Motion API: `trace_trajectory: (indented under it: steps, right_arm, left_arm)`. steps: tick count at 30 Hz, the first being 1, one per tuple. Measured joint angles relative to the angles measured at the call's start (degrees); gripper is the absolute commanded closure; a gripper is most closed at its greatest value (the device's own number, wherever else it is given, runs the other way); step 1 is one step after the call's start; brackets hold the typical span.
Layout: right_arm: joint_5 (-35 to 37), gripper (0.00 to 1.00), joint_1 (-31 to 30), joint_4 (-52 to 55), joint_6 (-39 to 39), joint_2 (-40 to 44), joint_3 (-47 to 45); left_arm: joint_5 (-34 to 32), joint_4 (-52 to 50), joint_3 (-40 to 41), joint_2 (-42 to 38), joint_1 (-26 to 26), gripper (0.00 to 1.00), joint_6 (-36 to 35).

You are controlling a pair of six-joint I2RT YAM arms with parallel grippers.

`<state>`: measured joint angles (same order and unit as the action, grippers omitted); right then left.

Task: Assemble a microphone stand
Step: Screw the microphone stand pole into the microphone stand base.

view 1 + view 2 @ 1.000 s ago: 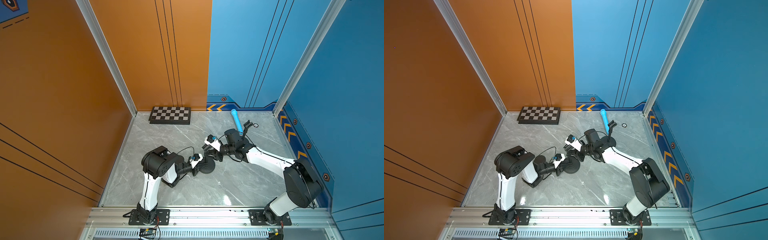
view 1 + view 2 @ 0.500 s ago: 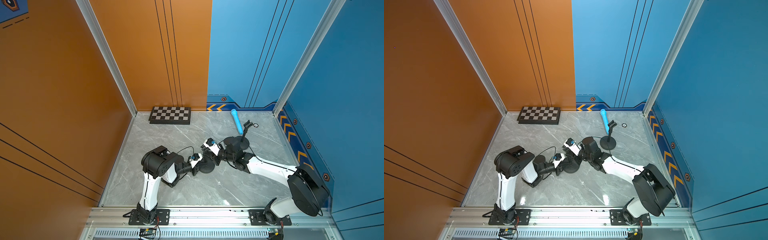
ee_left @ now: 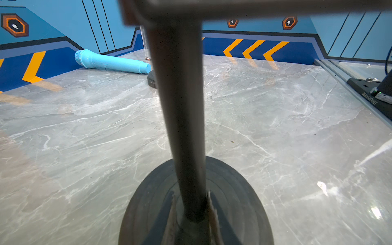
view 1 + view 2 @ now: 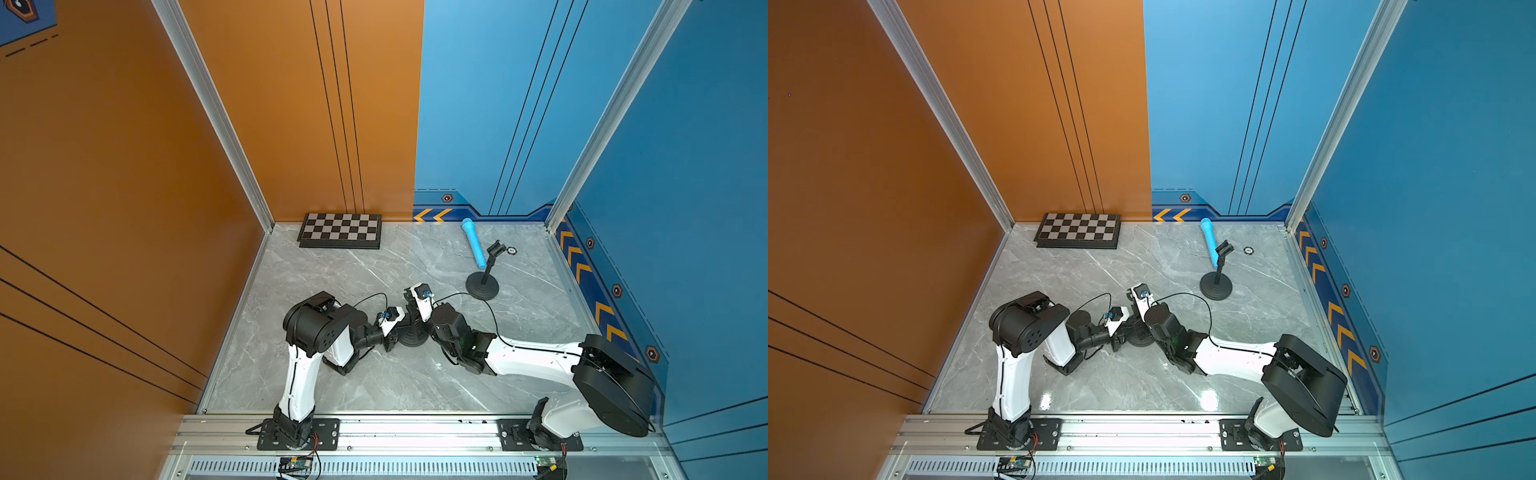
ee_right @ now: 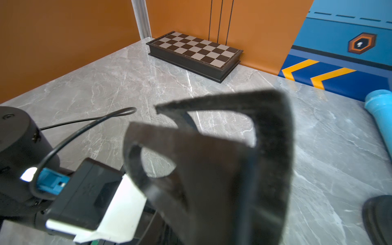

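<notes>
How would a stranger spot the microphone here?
Find the yellow chevrons on the blue back wall. On the marble table beside them lies the blue microphone, by an upright black microphone stand. It alone is a light-blue cylinder lying flat.

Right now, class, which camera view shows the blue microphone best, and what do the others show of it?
Left wrist view: the blue microphone lies close and whole, grille clear. Both top views show it small and distant; the right wrist view crops it.

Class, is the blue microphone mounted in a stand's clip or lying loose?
Lying loose: the blue microphone rests flat on the marble tabletop; the nearby stand's clip is empty.
</notes>
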<state>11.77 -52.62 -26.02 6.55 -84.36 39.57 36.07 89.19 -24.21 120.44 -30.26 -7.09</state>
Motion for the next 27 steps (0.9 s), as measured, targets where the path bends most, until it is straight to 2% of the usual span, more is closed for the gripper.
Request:
trace_trajectory:
  steps: [4, 7, 10, 14, 19, 22, 24, 27]
  right_arm:
    - [-20.3, 0.51, 8.0, 10.6, -7.7, 0.2, 5.4]
    - [-32.2, 0.52, 12.9, 17.9, -14.1, -0.7, 11.1]
    - [-40.2, 0.56, 16.1, 22.4, -18.8, -2.4, 14.8]
    - [-46.2, 0.72, 18.0, 27.0, -22.4, -4.5, 17.1]
    - [-46.9, 0.98, 17.7, 28.1, -24.5, -5.2, 17.8]
    - [-43.2, 1.00, 16.1, 26.2, -22.4, -4.6, 16.9]
    - [-37.5, 1.00, 13.9, 22.8, -19.2, -3.2, 14.6]
    - [-22.7, 1.00, 7.8, 16.4, -12.9, -0.5, 9.9]
  left_arm:
    - [0.0, 0.0, 0.0, 0.0, 0.0, 0.73, 0.0]
    - [0.0, 0.0, 0.0, 0.0, 0.0, 0.73, 0.0]
    - [0.0, 0.0, 0.0, 0.0, 0.0, 0.73, 0.0]
    - [0.0, 0.0, 0.0, 0.0, 0.0, 0.73, 0.0]
    - [0.0, 0.0, -0.1, 0.0, 0.0, 0.73, 0.0]
    - [0.0, 0.0, -0.1, 0.0, 0.0, 0.73, 0.0]
    - [-0.1, 0.0, -0.1, 0.0, 0.0, 0.73, 0.0]
    - [-0.1, 0.0, -0.1, 0.0, 0.0, 0.73, 0.0]
